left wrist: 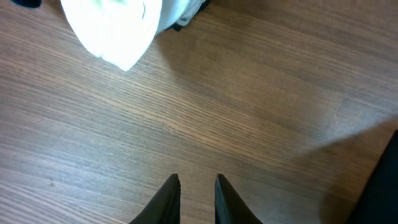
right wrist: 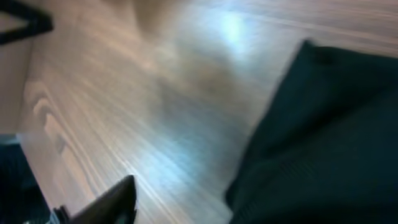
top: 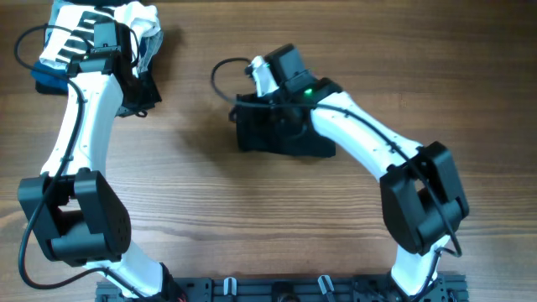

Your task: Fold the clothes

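Black soft fabric garment (top: 289, 138) lies just right of centre in the overhead view, on the brown wood-grain table (top: 201, 201). It is bunched into a compact, roughly rectangular bundle w/ uneven edges, and layers seem to be stacked. Its surface is matte and dark. Lettering or tag can't be made out at this res. In the right wrist view the same cloth fills the right side of the frame, w/ a corner poking toward the top and a fold line crossing lower down. That view is blurred.

Right gripper (top: 256, 113) sits over the bundle's upper-left part. Only one dark finger (right wrist: 115, 202) shows, at bottom left of the wrist view, w/ bare wood between it and the cloth. The other finger is lost against the black fabric. Jaws look spread, nothing pinched as far as can be seen.

Left gripper (left wrist: 198, 180) is at upper left of the overhead view, well apart from the garment. Its tips are nearly together w/ a narrow slit between them, pinching nothing, over bare wood. A folded pile of white, black-striped and blue fabric (top: 63, 38) sits in the top-left corner beside it. The pile's white edge shows at top left of the left wrist view.
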You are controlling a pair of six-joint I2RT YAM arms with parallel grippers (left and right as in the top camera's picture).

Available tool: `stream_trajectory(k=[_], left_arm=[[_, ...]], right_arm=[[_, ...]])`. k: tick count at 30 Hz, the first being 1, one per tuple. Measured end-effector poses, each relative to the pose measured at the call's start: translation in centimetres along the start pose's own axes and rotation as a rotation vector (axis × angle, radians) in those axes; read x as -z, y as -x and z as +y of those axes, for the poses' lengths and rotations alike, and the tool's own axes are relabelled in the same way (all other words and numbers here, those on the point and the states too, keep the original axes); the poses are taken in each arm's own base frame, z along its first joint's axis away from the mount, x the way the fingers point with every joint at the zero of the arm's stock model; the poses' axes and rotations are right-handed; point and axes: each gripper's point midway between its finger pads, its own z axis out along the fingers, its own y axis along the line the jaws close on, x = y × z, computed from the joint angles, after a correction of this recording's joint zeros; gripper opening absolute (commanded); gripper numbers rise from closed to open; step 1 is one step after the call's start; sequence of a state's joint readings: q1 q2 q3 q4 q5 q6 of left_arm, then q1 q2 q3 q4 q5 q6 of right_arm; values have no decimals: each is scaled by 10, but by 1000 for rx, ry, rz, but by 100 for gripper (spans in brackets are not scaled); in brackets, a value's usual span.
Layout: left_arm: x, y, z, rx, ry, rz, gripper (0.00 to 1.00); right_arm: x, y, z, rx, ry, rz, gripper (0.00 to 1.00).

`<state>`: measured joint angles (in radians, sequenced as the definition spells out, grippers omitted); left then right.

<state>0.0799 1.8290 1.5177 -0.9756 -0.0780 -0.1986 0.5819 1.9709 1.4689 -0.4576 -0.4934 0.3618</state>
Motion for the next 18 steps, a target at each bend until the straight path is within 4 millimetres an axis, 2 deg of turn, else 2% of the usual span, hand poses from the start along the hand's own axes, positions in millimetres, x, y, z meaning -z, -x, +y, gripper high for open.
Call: stream_trajectory(k=[2, 5, 7, 9, 13, 16, 18], left_arm=[[0, 2, -1, 0, -4, -7, 19], [0, 3, -2, 1, -12, -10, 20], [0, 3, -4, 1, -19, -10, 20], [0, 3, -4, 1, -20, -10, 20], [0, 3, -4, 1, -24, -9, 20], [0, 3, -5, 1, -26, -8, 20], [0, 2, -5, 1, -26, -8, 20]], right_arm=[[-4, -6, 13, 36, 24, 20, 98], [6, -4, 19, 34, 34, 48, 99], [23, 4, 18, 22, 18, 52, 100], [54, 18, 12, 11, -25, 17, 99], [122, 31, -18, -50, -203, -54, 99], [132, 28, -39, -80, -291, -56, 97], [130, 26, -51, -90, -322, -59, 84]])
